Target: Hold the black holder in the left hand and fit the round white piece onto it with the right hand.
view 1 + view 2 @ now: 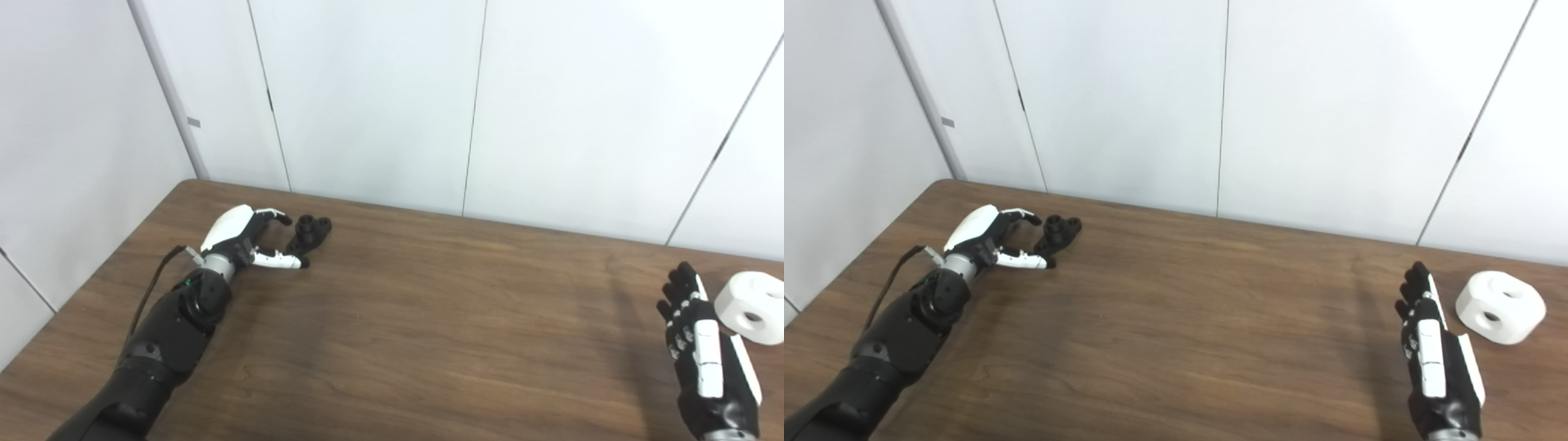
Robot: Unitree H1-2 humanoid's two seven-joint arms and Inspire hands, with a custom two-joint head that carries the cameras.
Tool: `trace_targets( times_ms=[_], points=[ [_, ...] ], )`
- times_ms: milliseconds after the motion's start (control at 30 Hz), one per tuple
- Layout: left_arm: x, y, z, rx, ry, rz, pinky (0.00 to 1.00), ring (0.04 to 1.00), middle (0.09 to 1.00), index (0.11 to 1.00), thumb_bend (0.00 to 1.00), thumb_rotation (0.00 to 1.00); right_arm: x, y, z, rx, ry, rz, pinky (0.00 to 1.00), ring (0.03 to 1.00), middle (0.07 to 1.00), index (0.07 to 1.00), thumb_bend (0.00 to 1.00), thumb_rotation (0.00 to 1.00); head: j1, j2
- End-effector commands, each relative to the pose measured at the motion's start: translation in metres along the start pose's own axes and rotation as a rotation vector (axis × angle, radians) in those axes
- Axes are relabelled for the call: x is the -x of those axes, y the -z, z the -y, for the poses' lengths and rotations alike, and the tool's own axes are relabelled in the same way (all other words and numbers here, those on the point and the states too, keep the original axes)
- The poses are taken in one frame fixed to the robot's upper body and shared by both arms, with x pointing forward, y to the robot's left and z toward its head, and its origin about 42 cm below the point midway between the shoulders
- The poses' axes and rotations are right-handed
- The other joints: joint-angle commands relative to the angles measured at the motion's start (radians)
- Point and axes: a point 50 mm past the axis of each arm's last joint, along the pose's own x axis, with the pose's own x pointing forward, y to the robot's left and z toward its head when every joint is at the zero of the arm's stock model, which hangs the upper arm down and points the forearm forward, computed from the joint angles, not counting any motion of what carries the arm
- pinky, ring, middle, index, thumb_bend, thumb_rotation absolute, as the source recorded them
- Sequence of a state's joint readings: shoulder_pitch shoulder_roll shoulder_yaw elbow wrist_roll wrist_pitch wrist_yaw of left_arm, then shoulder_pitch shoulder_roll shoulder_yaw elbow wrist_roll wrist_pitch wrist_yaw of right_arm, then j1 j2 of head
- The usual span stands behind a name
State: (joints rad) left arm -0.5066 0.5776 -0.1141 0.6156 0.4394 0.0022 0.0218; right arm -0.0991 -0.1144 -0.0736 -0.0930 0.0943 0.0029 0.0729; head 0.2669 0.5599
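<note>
Item one: the black holder (311, 233) is lying on the wooden table (429, 318) toward its far left corner, a small dark part with round openings on top; it is sitting just beyond the left hand (245, 236), between the spread fingers (277, 215) and the thumb (278, 261); whether the thumb tip is touching its base cannot be told. The left hand is reaching in with its fingers apart and is gripping nothing; its dark forearm is lying low across the table's left side.

Item two: the round white piece (1499, 306) is resting on the table near the right edge, a chunky ring-like block with holes on its top and on its side; it is standing free, just beside the right hand (1436, 361) but apart from it. The right hand is standing edge-up with its fingers (1415, 288) extended and pointing away from the robot, unclenched and carrying nothing.

Backdrop: plain white wall panels (380, 92) are rising behind the table.
</note>
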Motion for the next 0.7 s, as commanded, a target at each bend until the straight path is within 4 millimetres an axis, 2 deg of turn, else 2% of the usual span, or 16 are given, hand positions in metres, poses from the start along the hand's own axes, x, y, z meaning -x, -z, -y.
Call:
trace_targets(
  times_ms=[0,300,667],
  points=[
    [-0.001,0.000,0.003,-0.017,0.046,-0.005,0.88,0.905,0.887,0.765,1.00,0.28,-0.009,-0.014,0.004,0.013,0.003,0.079,0.99,1.000,1.000,1.000,0.48,1.00,0.001,0.000],
    [-0.001,0.009,0.001,-0.076,0.062,-0.009,0.90,0.913,0.885,0.767,1.00,0.23,-0.009,-0.017,0.004,0.013,0.007,0.076,0.98,1.000,1.000,1.000,0.48,1.00,0.000,0.008],
    [0.001,0.019,-0.005,-0.219,0.149,-0.040,0.99,0.941,0.892,0.777,1.00,0.30,-0.013,-0.018,0.005,0.015,-0.007,0.075,0.99,1.000,1.000,1.000,0.50,1.00,0.006,0.019]
  ],
)
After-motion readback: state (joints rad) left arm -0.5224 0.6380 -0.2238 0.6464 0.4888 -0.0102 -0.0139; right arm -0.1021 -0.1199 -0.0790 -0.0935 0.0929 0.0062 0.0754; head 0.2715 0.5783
